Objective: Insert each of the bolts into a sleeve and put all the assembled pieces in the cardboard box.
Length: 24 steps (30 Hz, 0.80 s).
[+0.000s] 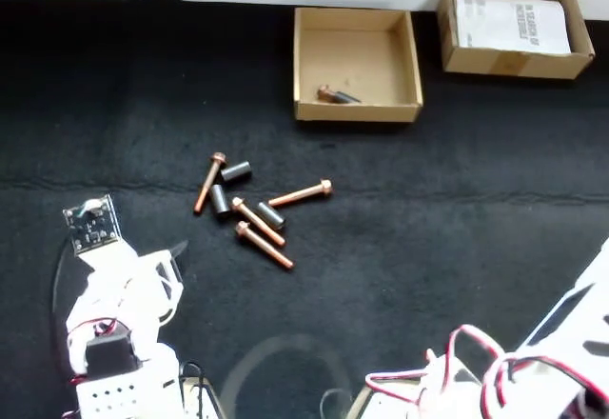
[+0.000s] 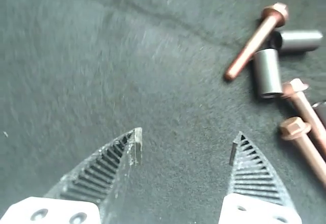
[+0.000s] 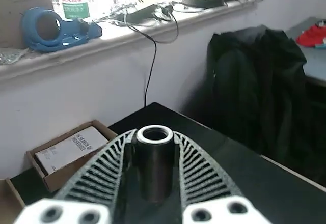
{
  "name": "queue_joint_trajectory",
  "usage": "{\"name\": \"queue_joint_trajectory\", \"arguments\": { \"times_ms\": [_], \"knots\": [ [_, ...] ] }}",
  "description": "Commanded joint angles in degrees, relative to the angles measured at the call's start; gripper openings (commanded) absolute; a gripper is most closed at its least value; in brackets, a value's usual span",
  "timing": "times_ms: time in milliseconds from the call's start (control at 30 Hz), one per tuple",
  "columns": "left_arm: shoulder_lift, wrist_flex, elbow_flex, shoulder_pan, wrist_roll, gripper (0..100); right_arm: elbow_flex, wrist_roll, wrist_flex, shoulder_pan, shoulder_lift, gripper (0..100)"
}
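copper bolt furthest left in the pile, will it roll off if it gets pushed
It would probably roll: the copper bolt has a round, smooth shank, though its wider head should make it curve, not run straight. The fuzzy black mat likely damps that. It looks like solid metal, so stiff and heavy for its size.

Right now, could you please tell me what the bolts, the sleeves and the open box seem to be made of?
Bolts: probably copper-plated metal, going by the shiny reddish-orange shafts and heads. Sleeves: likely steel, dark grey smooth tubes with a dull sheen. Cardboard box: plain brown cardboard, matte, with visibly thick folded walls.
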Motion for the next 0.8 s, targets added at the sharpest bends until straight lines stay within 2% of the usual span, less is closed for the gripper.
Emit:
{"name": "queue_joint_trajectory", "arguments": {
  "times_ms": [0,233,333,467,600,767],
  "knots": [
    [2.42,3.52,-8.4,2.07,-2.73,28,9.01,-5.8,0.13,4.7,-5.32,0.8],
    [24.13,8.35,-30.64,6.46,-2.64,29,22.29,-12.4,-5.76,17.27,-10.77,0.8],
    [36.53,13.8,-43.56,9.19,-2.11,29,29.58,-14.24,-11.21,22.46,-12.97,0.8],
    [51.82,23.65,-61.14,14.37,-0.7,29,41.8,-14.24,-20.26,28.18,-17.1,0.8],
    [64.13,31.12,-73.36,21.05,-0.7,29,56.22,-13.98,-31.08,33.19,-22.64,0.8],
    [74.15,33.85,-81.19,26.51,-0.7,29,74.59,-13.8,-45.85,38.73,-31.16,1.2]
  ]
}}
